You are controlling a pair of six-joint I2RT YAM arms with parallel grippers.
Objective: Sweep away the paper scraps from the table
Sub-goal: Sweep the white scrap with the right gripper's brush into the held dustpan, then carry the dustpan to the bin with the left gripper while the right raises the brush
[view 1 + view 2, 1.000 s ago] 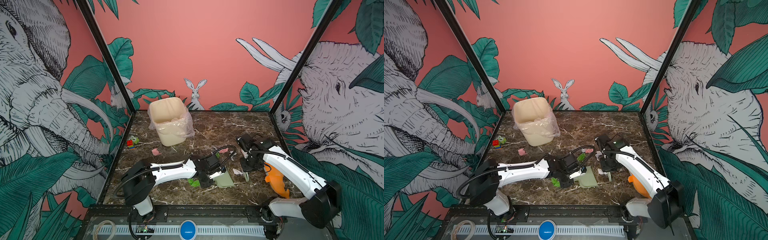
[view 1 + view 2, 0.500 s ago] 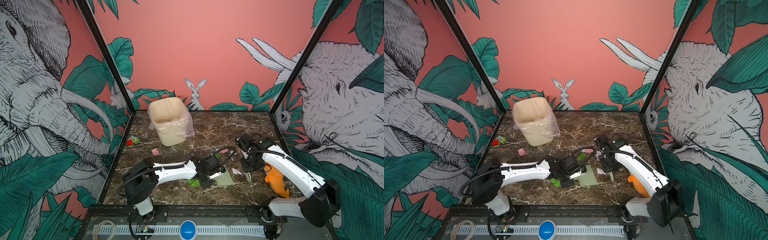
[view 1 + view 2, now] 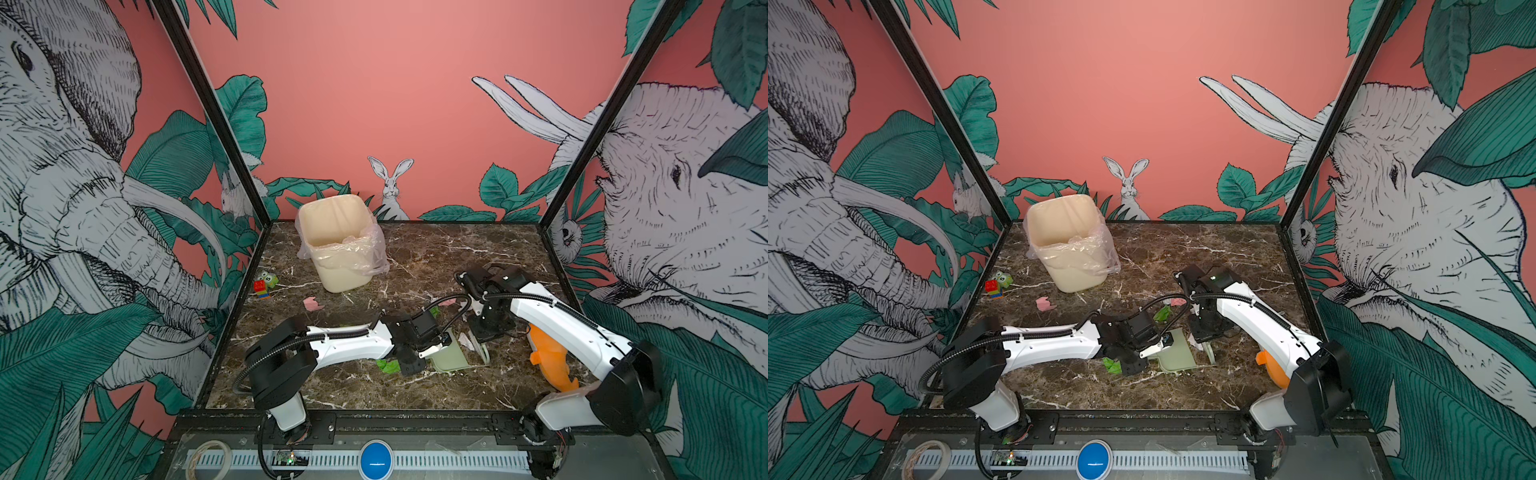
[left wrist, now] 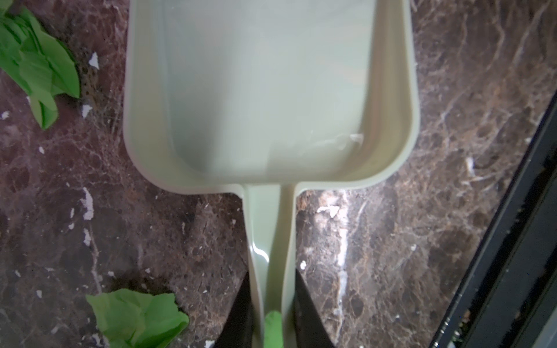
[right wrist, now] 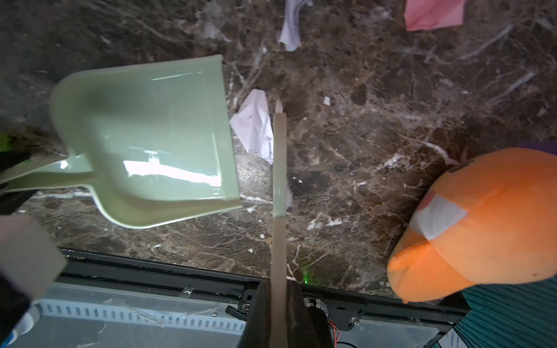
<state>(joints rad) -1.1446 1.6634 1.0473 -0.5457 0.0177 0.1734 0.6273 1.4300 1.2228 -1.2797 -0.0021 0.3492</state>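
My left gripper (image 4: 271,289) is shut on the handle of a pale green dustpan (image 4: 265,90) that lies on the table (image 3: 374,395), its mouth toward the right arm. My right gripper (image 5: 278,289) is shut on a thin pale brush (image 5: 278,156) whose bristles touch the table just off the dustpan's lip (image 5: 229,135). A white paper scrap (image 5: 254,123) lies between brush and lip. Green scraps (image 4: 138,316) (image 4: 36,69) lie behind the dustpan and by its handle. Pink scraps (image 3: 312,304) (image 5: 431,13) and another white one (image 5: 291,27) lie farther back.
A cream bin with a plastic liner (image 3: 340,245) stands at the back left. Toy blocks (image 3: 264,284) sit by the left wall. An orange fish toy (image 3: 548,361) lies under the right arm, close to the brush. The black front frame (image 5: 180,271) runs near the dustpan.
The right gripper has drawn the brush a little leftward, nudging the white scrap closer to the dustpan's lip. The left gripper and dustpan have stayed put.
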